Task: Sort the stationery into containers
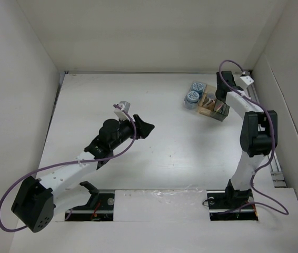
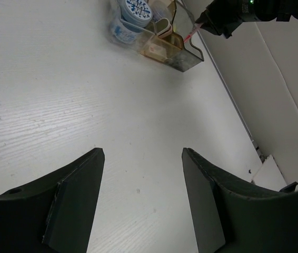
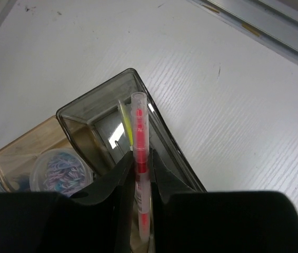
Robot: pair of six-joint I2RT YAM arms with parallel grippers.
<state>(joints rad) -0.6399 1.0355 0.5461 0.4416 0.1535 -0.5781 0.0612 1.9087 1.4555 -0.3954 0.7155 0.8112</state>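
Note:
The containers (image 1: 208, 104) stand at the far right of the table, in clear, tan and smoky grey. Two blue cylinders (image 1: 194, 92) with patterned tops sit in the clear boxes at their left end. My right gripper (image 3: 140, 156) is shut on a pink pen (image 3: 138, 126), held upright with its tip over the smoky dark box (image 3: 93, 113). Inside that box leans a yellow pen (image 3: 126, 124). In the left wrist view the pink pen (image 2: 189, 36) points down at the containers (image 2: 165, 50). My left gripper (image 2: 142, 153) hovers open over bare table at mid-left, holding nothing.
White walls enclose the table on three sides; the back wall and a metal rail (image 3: 265, 21) run close behind the containers. A tan box (image 3: 17, 155) and a patterned cylinder top (image 3: 59, 171) lie left of the dark box.

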